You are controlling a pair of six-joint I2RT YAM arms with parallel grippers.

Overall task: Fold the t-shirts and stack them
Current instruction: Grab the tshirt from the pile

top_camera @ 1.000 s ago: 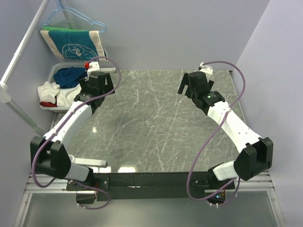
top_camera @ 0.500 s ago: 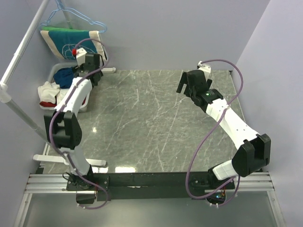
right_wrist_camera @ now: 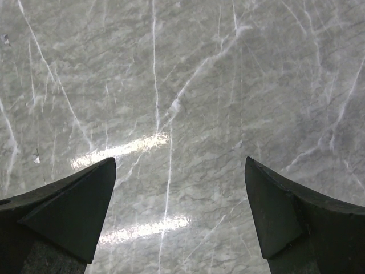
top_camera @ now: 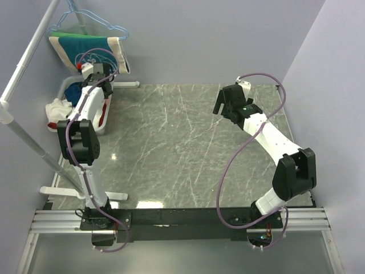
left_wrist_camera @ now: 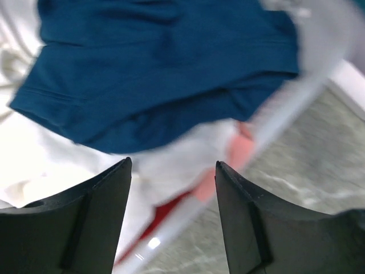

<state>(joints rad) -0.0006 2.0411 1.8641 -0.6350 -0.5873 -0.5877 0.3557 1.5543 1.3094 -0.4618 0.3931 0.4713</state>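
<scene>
Lavender walls (top_camera: pixel 217 40) all round, grey marble desk (top_camera: pixel 182 148) taking most of the room. White bin (top_camera: pixel 67 85) at the far left corner holds the t-shirts (left_wrist_camera: pixel 165 63): blue over white, all crumpled, so I can't tell their long axis or which way they point. Left pincer (left_wrist_camera: pixel 173 165) hangs over them, jaws apart, gripping nothing. Right pincer (right_wrist_camera: pixel 179 162) is spread wide above bare desk.

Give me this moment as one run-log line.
left gripper: open, over blue t-shirt and white cloth | right gripper: open, empty, over marble table | held: nothing
</scene>
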